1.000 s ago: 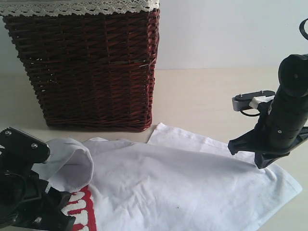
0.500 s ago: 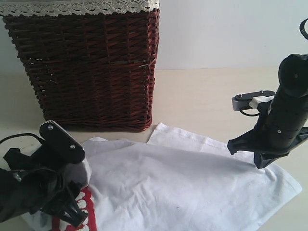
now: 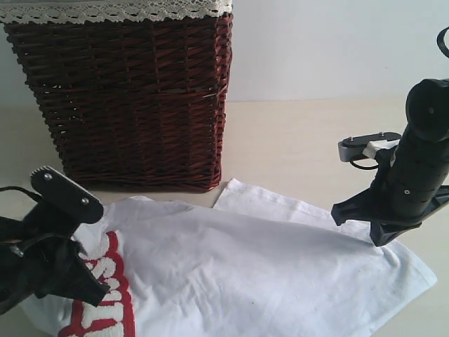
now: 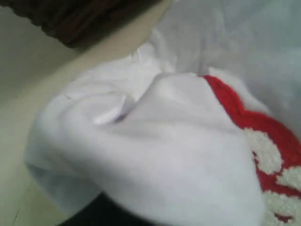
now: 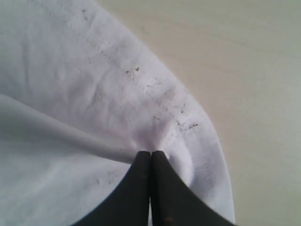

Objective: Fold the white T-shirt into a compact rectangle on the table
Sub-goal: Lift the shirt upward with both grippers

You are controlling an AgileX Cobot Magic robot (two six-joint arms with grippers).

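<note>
Arm angled down, right gripper (image 5: 150,155) pinches shirt (image 3: 266,267) hem; left gripper (image 3: 88,281) low at lettering (image 3: 105,305), jaws unreadable.

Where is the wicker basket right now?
In the exterior view the basket stands on the left of the table, just behind the T-shirt spread in front of it.

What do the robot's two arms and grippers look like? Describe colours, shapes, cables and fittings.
Both are mostly matt black. The right gripper tapers to a slim black point, with a grey screwed bracket and a looped black cable beside its round wrist. The left gripper carries a flat black plate with silver screws.
</note>
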